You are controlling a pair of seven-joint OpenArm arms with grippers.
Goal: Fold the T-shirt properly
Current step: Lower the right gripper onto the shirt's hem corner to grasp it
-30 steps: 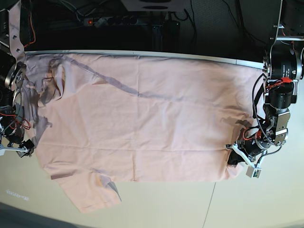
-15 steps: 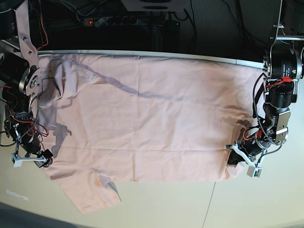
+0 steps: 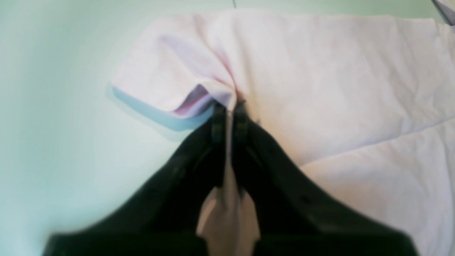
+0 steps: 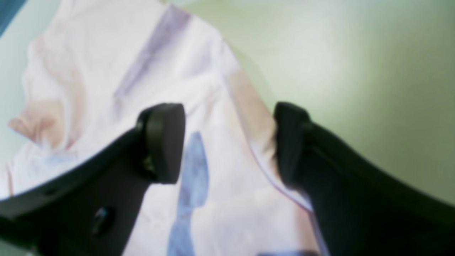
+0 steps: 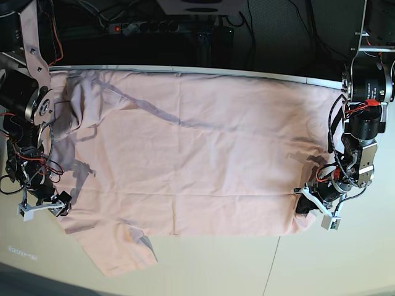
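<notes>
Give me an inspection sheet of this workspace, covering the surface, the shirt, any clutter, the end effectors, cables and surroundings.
Surface: pale table, largely covered by cloth.
Job's things: T-shirt spread flat and unfolded, plain pink side up, one sleeve lying toward the near edge.
Clutter: nothing seen.
End effectors: left end effector shut on a pinched fold at the T-shirt's corner; right end effector open, straddling the cloth edge without gripping.
Cables: red and black wires run along the arms; black cables hang behind the table.
Surroundings: dark backdrop with a power strip behind the far edge.
</notes>
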